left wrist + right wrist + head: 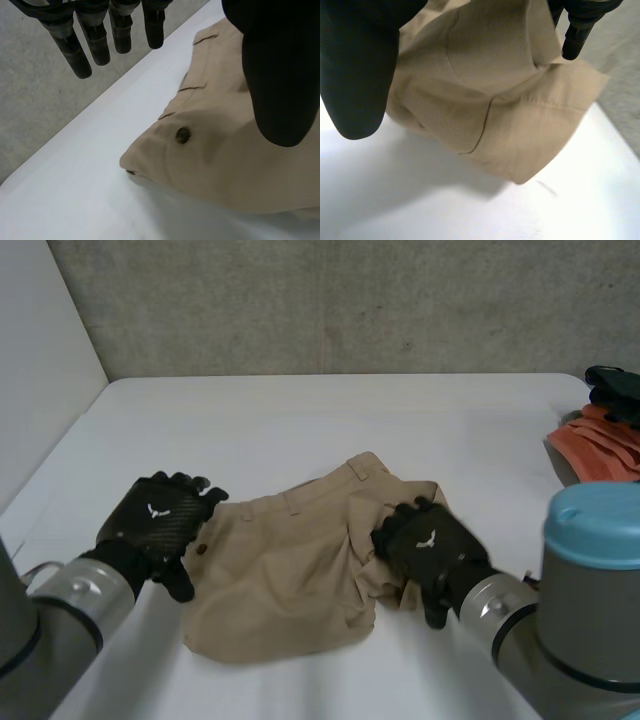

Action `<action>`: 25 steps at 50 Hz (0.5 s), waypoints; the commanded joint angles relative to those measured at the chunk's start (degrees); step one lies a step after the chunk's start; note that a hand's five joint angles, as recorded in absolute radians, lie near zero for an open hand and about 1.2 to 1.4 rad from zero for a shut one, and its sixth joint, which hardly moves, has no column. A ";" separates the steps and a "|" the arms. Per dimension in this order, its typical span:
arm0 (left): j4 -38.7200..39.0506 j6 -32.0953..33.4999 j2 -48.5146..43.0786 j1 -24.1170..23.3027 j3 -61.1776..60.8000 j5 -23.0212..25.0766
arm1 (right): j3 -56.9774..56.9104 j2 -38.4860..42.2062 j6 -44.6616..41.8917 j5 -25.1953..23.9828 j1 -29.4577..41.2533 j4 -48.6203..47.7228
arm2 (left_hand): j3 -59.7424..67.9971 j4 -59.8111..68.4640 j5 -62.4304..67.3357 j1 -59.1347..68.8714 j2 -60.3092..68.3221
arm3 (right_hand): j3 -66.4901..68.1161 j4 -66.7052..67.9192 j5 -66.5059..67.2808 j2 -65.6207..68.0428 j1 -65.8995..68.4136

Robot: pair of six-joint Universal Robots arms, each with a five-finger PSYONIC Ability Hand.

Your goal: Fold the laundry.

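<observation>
A tan twill garment with a waistband and belt loops [280, 580] is being carried by the white counter [300, 420]. Whether it is shorts or folded trousers cannot be told. It is lying toward the near edge, about midway between the left and right edges.

The left hand [155, 520] is being held at the garment's left waistband corner, near a dark button [183, 134]. Its fingers [75, 50] are being held straight and spread, and nothing is being pinched by them. The right hand [425, 545] is being closed on the garment's right side, where a bunched fold is being pinched between thumb and fingers. The cloth edge there appears to be raised a little off the counter.

The garment is being judged light, soft and unbreakable, with enough body in the twill for a crease to be held. Little slipping is being expected, but sagging is likely wherever it is being lifted from one point only. The waistband, thicker and stiffer, is being judged the surest place to take hold — at its two corners, with both layers pinched together — and the hem corners next.

A folded orange cloth [600, 445] is lying at the counter's right edge, well apart.
</observation>
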 commanded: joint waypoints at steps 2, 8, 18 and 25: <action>0.57 1.81 -9.36 6.04 5.57 9.72 | -0.09 -9.56 4.59 -0.39 -2.46 2.45 | -2.21 -1.73 -2.88 -1.31 -1.87 | -2.09 -2.33 -2.71 -2.76 -3.98; 0.56 4.53 -16.22 6.75 9.79 11.41 | -0.70 -14.15 4.68 -2.68 -4.92 4.39 | -2.21 -1.73 -2.88 -1.31 -1.87 | -2.09 -2.33 -2.71 -2.76 -3.98; 2.84 11.39 -27.83 4.90 16.30 5.79 | -0.79 -15.65 4.68 -5.32 -11.34 4.74 | 16.44 16.91 15.76 17.33 16.77 | -2.09 -2.33 -2.71 -2.76 -3.98; 15.40 10.43 -26.88 4.38 21.66 -6.77 | -0.62 -14.85 4.85 -7.33 -13.89 4.48 | 67.79 68.27 67.12 68.69 68.13 | -2.09 -2.33 -2.71 -2.76 -3.98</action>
